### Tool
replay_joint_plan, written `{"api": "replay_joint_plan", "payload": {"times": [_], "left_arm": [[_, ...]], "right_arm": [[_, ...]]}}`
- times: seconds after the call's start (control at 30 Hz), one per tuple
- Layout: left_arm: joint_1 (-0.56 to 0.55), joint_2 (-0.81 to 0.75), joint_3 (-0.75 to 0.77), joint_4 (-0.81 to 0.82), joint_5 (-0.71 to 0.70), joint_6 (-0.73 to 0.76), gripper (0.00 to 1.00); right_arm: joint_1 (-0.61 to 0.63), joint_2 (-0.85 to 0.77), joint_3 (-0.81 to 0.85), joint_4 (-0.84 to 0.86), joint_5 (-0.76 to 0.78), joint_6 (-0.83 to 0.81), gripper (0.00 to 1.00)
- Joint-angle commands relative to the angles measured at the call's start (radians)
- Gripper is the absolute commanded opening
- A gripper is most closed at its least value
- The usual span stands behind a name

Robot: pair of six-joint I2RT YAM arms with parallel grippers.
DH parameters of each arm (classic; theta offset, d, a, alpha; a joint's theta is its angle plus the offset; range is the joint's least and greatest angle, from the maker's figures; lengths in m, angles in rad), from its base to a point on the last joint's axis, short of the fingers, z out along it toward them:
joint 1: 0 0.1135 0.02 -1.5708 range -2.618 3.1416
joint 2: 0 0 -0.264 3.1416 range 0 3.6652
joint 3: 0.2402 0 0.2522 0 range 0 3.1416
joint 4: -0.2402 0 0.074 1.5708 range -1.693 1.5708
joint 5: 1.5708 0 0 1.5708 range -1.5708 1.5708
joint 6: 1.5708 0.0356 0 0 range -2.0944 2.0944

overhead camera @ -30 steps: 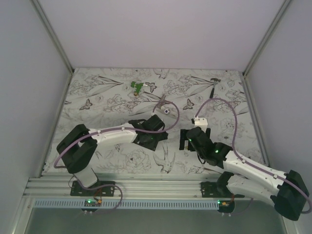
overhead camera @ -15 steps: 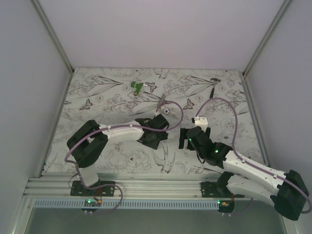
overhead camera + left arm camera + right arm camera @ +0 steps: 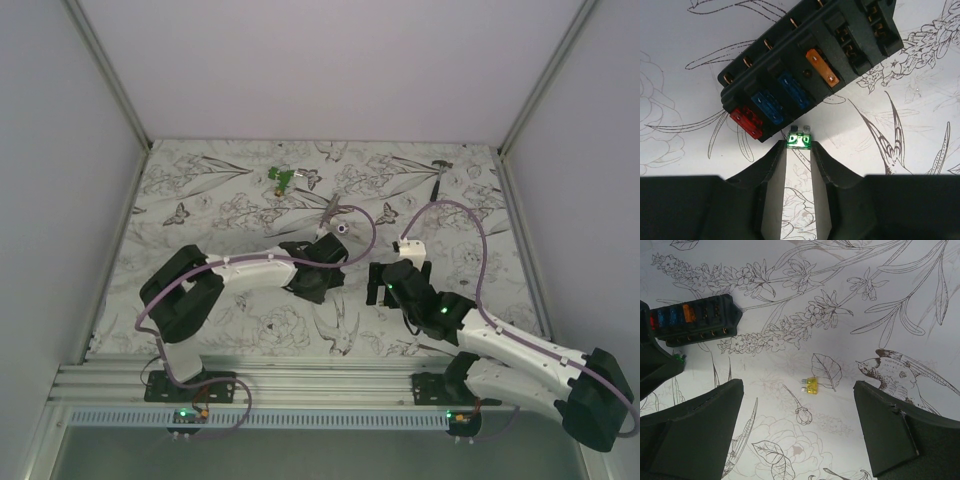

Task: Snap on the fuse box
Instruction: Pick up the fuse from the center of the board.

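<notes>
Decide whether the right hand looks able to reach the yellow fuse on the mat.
Probably yes. The right hand hangs open over the yellow fuse, which lies alone on the mat between its fingers, with nothing in the way.

Top cam: fixed high behind both bases (image 3: 190, 385), faces down and forward, covers whole table (image 3: 200, 200). Wrist cams: close, looking down on it; right sits higher. Both catch the fuse box (image 3: 810, 65).

My left arm (image 3: 250, 270) and right arm (image 3: 510, 348) are white tubes with chunky black joints, a purple cable (image 3: 445, 203) looping along each, small green lights (image 3: 443, 311), and my left pincer (image 3: 799, 150) has matte black wedge fingers (image 3: 767, 172)
</notes>
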Motion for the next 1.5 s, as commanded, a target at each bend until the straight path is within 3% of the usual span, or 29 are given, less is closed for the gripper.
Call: {"api": "replay_joint_plan", "payload": {"times": [0.0,0.27,0.43,0.8,1.13,1.47], "left_arm": [[-0.005,-0.007,-0.023,-0.026,-0.007,-0.049,0.25],[-0.003,-0.168,-0.091,0.013,-0.003,-0.209,0.21],[0.007,-0.326,-0.145,0.018,-0.049,-0.387,0.23],[0.045,-0.577,-0.227,0.016,-0.115,-0.767,0.17],[0.049,-0.626,-0.244,0.016,-0.151,-1.043,0.11],[0.047,-0.631,-0.205,0.017,-0.127,-1.107,0.10]], "right_arm": [[0.001,0.000,-0.001,0.044,-0.009,0.005,0.98],[0.005,0.005,-0.025,0.146,-0.087,-0.024,0.97],[0.020,0.005,-0.037,0.221,-0.136,-0.048,0.95],[0.066,0.010,-0.108,0.585,-0.243,-0.134,0.92],[0.116,0.075,-0.213,1.042,-0.257,-0.142,0.79],[0.174,0.231,-0.177,1.242,-0.231,-0.154,0.63]]}}
